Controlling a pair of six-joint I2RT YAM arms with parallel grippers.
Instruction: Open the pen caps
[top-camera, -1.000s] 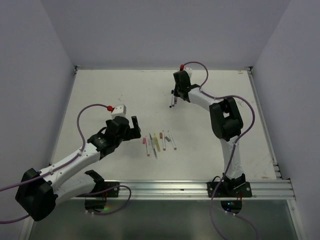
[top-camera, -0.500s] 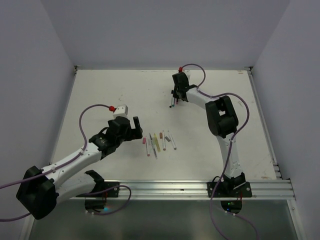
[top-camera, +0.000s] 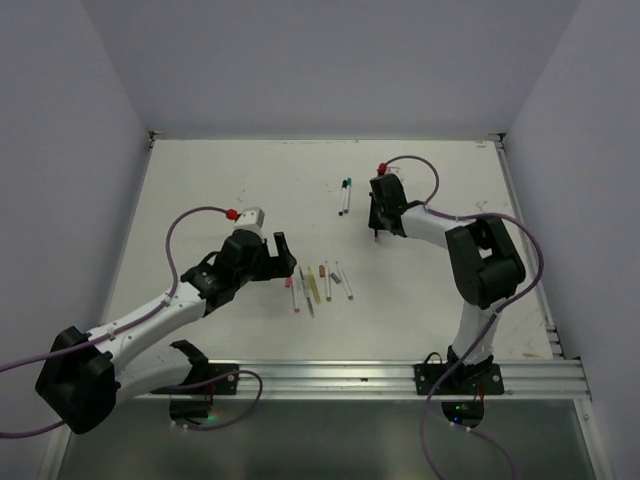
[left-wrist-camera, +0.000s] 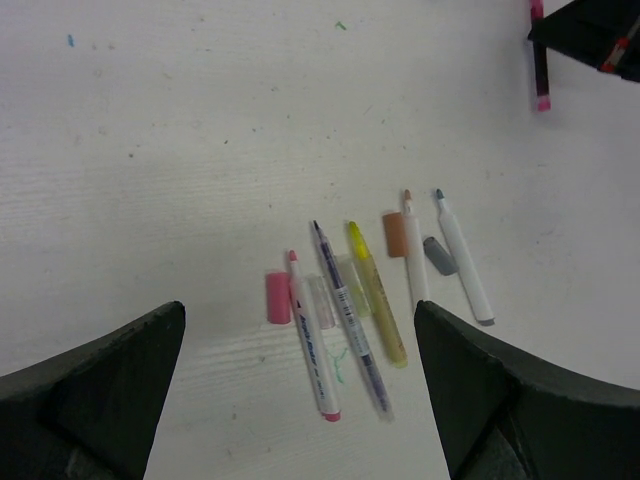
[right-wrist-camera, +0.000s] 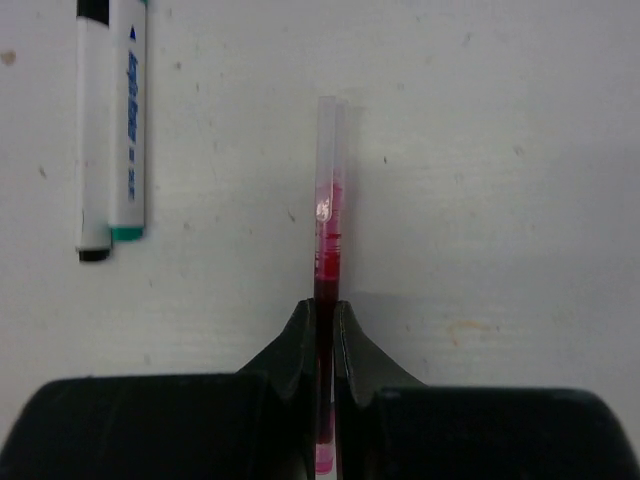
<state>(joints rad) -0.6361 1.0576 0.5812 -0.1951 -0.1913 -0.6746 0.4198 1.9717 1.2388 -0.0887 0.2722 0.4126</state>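
Pinching with the right end effector (right-wrist-camera: 325, 312), fingers closed tight on a red pen (right-wrist-camera: 327, 210) pointing up-frame over the table (right-wrist-camera: 500, 150). Passing two white pens (right-wrist-camera: 110, 130) lying side by side at upper left. Holding the left end effector (top-camera: 281, 256) wide open and empty, just left of the pen row (top-camera: 318, 285). Showing loose caps among those pens, lower centre of the left wrist view: pink cap (left-wrist-camera: 277, 297), brown cap (left-wrist-camera: 394, 233), grey cap (left-wrist-camera: 438, 255).

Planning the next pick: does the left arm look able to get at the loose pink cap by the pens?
Probably yes: the left gripper hangs open above the pink cap, nothing covers it, though a pen lies close beside it.
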